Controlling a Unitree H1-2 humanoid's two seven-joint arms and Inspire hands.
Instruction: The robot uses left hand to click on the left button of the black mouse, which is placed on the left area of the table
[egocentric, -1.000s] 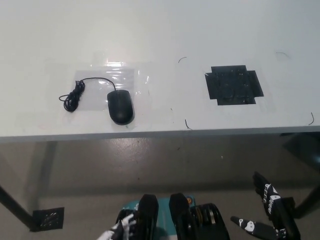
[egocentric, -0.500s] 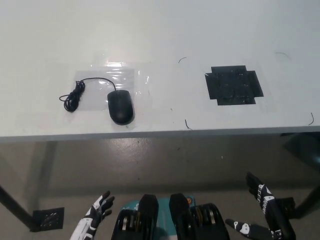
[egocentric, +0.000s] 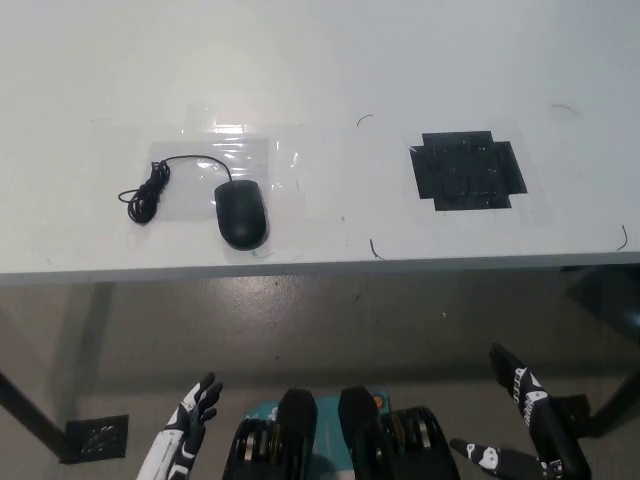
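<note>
The white left hand (egocentric: 190, 425) sits low at the picture's lower left, below the counter's front edge and over the grey floor, well apart from anything on the counter. Its fingers are spread and point up and slightly to the right, toward the counter edge; it holds nothing. Only a short stretch of the white forearm shows beneath it, running off the bottom edge.

The black right hand (egocentric: 525, 415) rests at the lower right, also below the counter edge. It is open too, with its fingers stretched upward and to the left and the thumb (egocentric: 478, 455) splayed out low to the left, gripping nothing. White markings show on its back.

The black mouse (egocentric: 241, 213) lies on the left area of the white counter (egocentric: 330, 60), close to the front edge, its long axis running roughly front to back. It rests on a patch of clear tape or film (egocentric: 225, 165) that glints on the surface. Its thin black cord (egocentric: 150, 190) curves up from the mouse's far end and away to the left, ending in a small loose bundle beside the mouse.

Further right on the counter, well apart from the mouse, is a flat black patch (egocentric: 467, 170) made of overlapping dark strips. A few short dark marks dot the counter surface.
</note>
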